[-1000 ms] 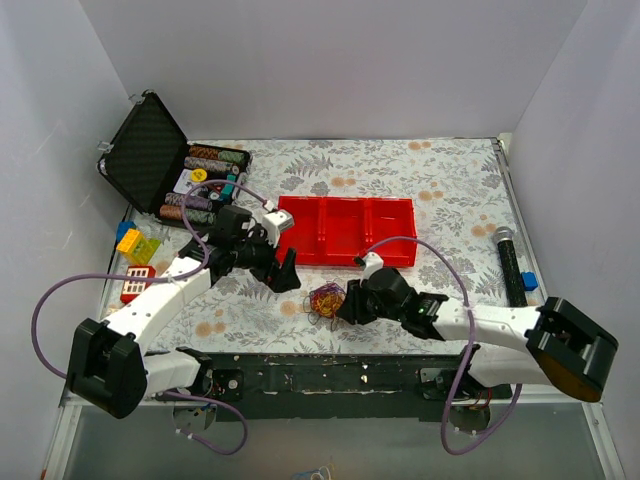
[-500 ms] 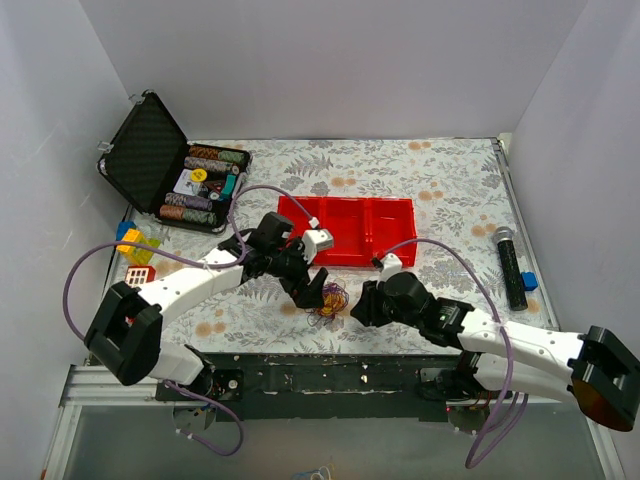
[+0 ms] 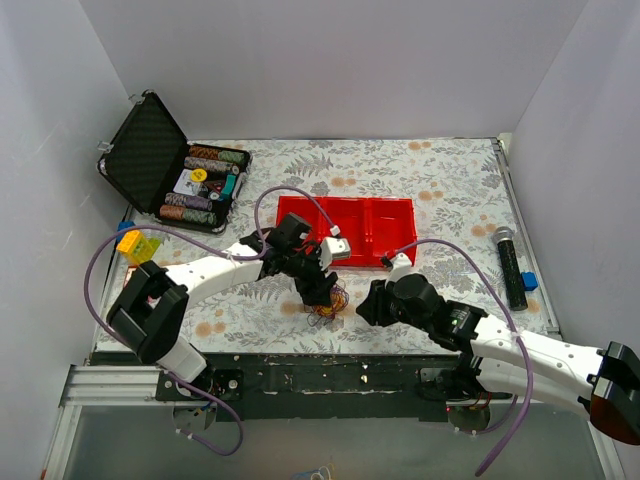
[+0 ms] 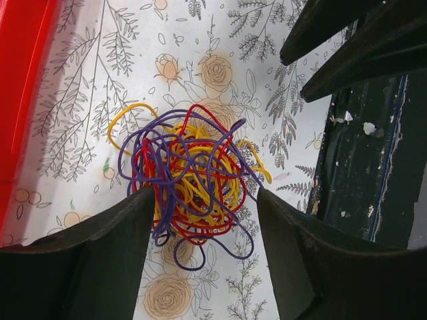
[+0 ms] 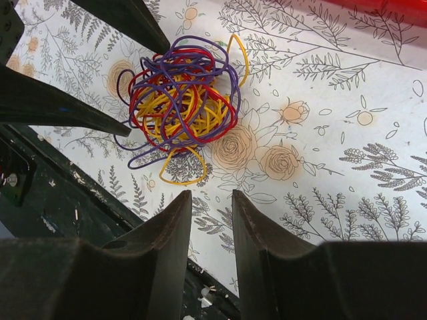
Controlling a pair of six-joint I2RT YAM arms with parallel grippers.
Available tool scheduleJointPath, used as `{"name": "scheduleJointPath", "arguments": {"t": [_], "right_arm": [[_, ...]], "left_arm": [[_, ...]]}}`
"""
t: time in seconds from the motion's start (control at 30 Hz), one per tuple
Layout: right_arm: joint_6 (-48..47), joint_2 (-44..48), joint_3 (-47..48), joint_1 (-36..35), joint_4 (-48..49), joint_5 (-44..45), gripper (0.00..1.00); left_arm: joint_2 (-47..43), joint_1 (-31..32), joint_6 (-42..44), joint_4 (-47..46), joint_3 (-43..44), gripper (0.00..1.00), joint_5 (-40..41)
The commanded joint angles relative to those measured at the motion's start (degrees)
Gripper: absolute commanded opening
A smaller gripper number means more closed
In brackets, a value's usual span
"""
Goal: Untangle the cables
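Cables (image 3: 331,309) half-hidden under L tool (image 3: 320,297)

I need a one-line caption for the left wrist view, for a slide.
Left gripper straddling a tangle of yellow, red and purple cables on the flowered table.

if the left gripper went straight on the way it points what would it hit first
The cables: the left gripper has a finger on either side of the bunch, so it would likely press into the wires first, then the table under them.
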State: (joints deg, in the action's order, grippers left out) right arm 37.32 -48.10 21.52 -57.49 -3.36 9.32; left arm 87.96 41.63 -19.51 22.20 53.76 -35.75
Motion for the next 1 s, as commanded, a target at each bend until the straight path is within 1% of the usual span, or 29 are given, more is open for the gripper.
{"name": "scheduleJointPath", "arguments": {"t": [0.0,0.13,0.27,0.43,0.63,0.67,0.73,0.8,0.9,0.97], "right_arm": [[-0.41,-0.42,1.42,-0.07,0.19,1.31,0.37],[-0.49,-1.21,1.86,0.01,0.80,1.31,0.33],[-0.93,-2.17,2.21,0.36,1.42,0.96,0.32],[-1.28,-2.53,2.83,0.54,1.77,0.96,0.31],[-3.13,-1.92,4.23,1.68,1.07,1.31,0.32],[-3.65,-1.74,4.58,1.86,0.98,1.40,0.37],[-4.88,-0.69,5.98,1.95,0.20,2.45,0.53],[-6.72,1.50,7.30,1.86,0.80,2.72,0.65],[-9.80,5.46,7.57,1.95,4.39,1.76,0.77],[-11.12,7.39,7.40,1.95,6.95,-0.09,0.81]], "left_arm": [[1.07,1.26,4.74,-0.92,2.93,0.57,-1.78],[1.69,1.70,4.92,-0.84,4.16,0.40,-1.60],[0.55,2.14,5.01,-0.57,4.34,0.00,-1.87],[-1.38,2.32,3.87,0.56,3.99,0.00,-1.52],[-5.95,2.23,-2.72,3.90,5.74,0.00,-2.66],[-6.83,2.32,-4.21,4.43,5.92,0.00,-2.66],[-8.59,2.32,-6.59,5.49,6.27,0.00,-3.45],[-10.17,2.23,-9.48,5.84,6.01,0.00,-4.33],[-11.85,2.23,-12.04,6.11,5.66,0.00,-4.33],[-12.90,2.23,-13.18,5.67,5.57,0.00,-2.93]]}}
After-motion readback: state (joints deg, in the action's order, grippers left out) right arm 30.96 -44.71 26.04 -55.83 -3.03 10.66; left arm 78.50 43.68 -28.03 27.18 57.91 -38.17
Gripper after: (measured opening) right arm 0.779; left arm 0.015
